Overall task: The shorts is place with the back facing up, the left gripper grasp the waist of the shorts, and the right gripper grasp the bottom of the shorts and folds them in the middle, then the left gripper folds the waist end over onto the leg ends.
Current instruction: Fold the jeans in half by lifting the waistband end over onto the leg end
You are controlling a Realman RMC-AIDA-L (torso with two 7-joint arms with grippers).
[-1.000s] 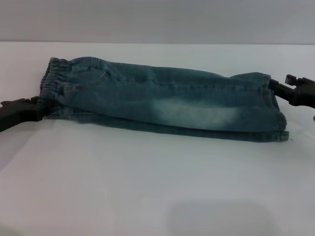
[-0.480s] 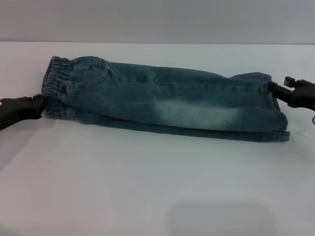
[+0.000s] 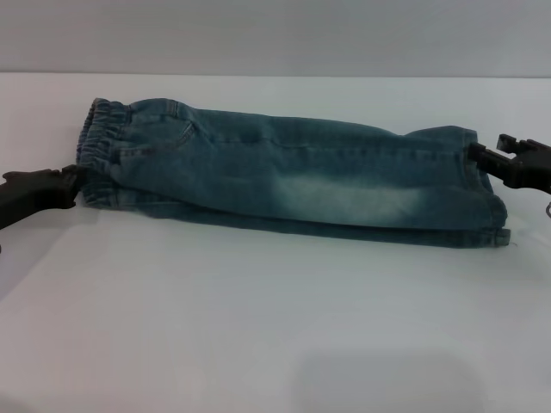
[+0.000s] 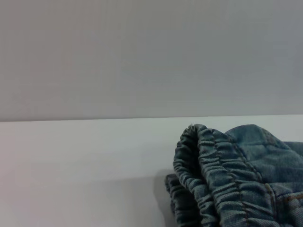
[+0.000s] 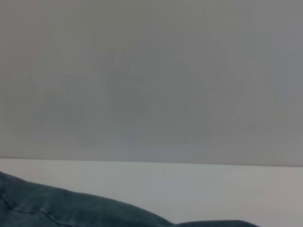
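The shorts (image 3: 284, 176) are lying across the white table (image 3: 258, 327), already doubled lengthwise so one leg is sitting on top of the other, with the lower layer peeking out along the near edge. The waist (image 3: 99, 151) is pointing toward the robot's left, the hems (image 3: 486, 202) toward its right.

The left claw (image 3: 69, 182) is sitting low at the near corner of the waist, its tip touching or just about touching the gathered elastic; I cannot tell from here whether it is pinching cloth or merely resting beside it. The right claw (image 3: 482, 155) is poking at the far corner of the hems, and its fingers are just as hard to read.

This is denim (soft enough to drape, but with some body), so it is going to fold in a broad curve, not a sharp crease, and its weight should be keeping the bottom layer planted. It does not look slippery. The elastic waist (image 4: 213, 175) is bunching into thick ruffles in the left wrist view, which is giving the left claw a fat, forgiving edge to bite. For the second fold I would be taking both stacked layers of that band together, near the corner, or the lower layer may be lagging behind.
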